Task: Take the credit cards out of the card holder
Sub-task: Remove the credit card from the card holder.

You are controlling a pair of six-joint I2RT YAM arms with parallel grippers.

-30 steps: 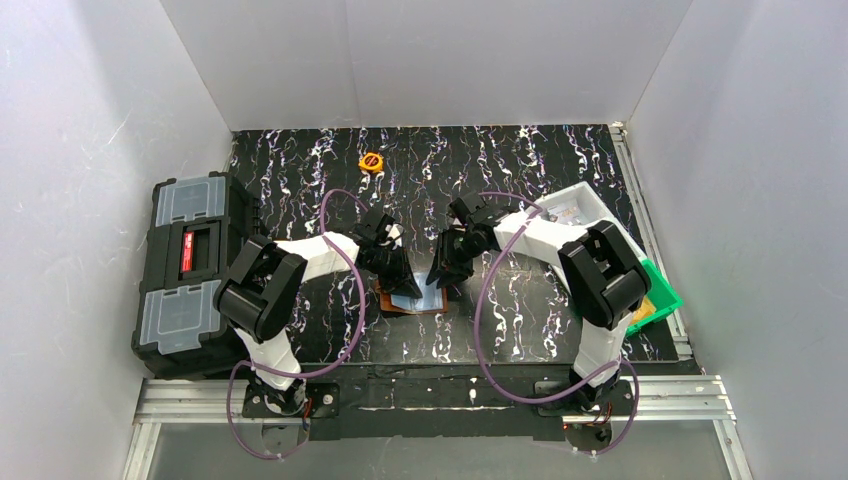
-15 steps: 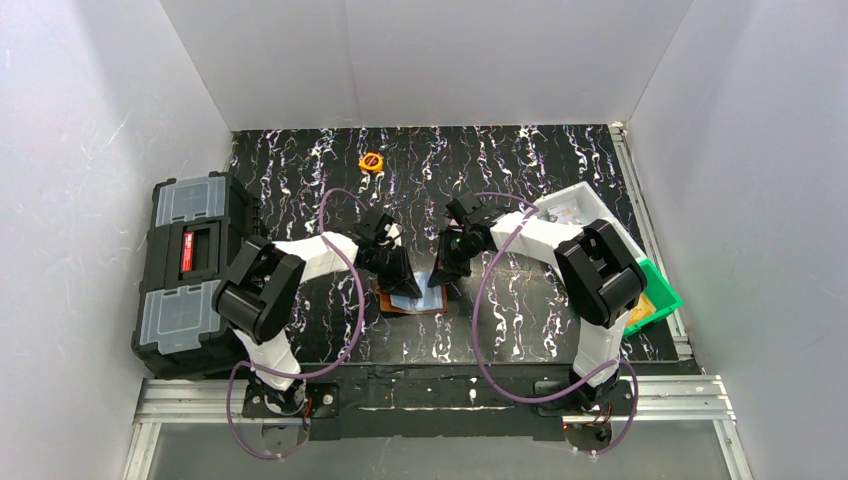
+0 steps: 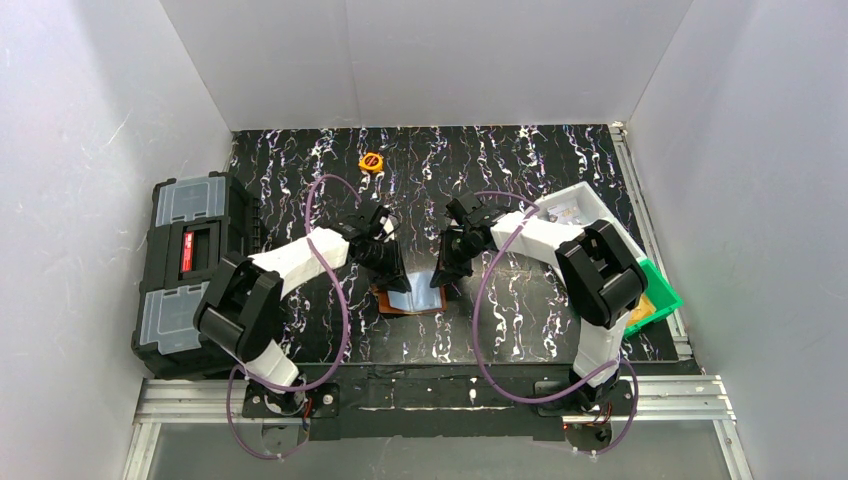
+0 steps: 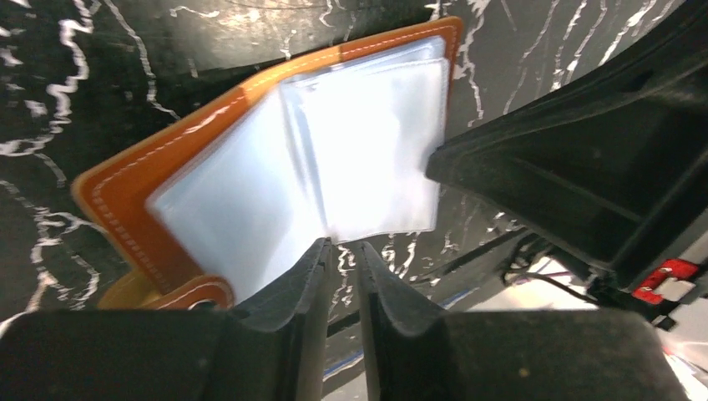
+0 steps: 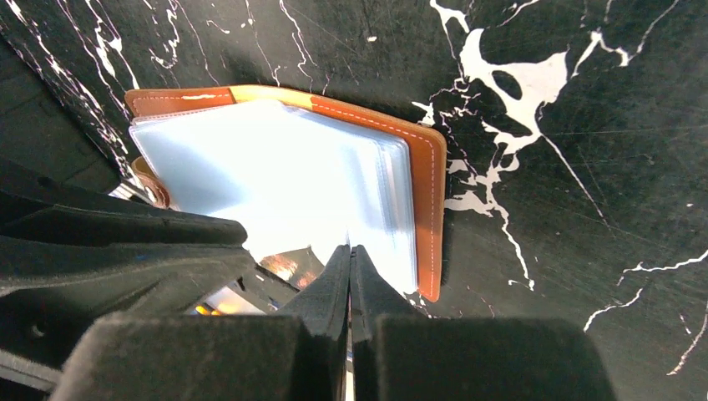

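The brown card holder [image 3: 405, 300] lies open on the black marbled table, with shiny pale blue-grey pockets inside. It also shows in the left wrist view [image 4: 125, 192] and the right wrist view [image 5: 426, 184]. My right gripper [image 3: 443, 275] [image 5: 351, 251] is shut on the edge of a thin pale blue leaf [image 4: 376, 142] and holds it raised off the holder. I cannot tell whether a credit card is in that leaf. My left gripper [image 3: 392, 270] [image 4: 342, 246] is at the holder's left side, its jaws a narrow gap apart with nothing between them.
A big black toolbox [image 3: 190, 270] with grey lids stands at the left edge. A small round orange object [image 3: 371, 161] lies at the back. A white tray [image 3: 580, 205] and a green bin [image 3: 655, 295] stand at the right, behind the right arm.
My left arm has swung its elbow out to the left and its gripper has drawn back a little from the holder. My right gripper has closed on the leaf and now holds it still.
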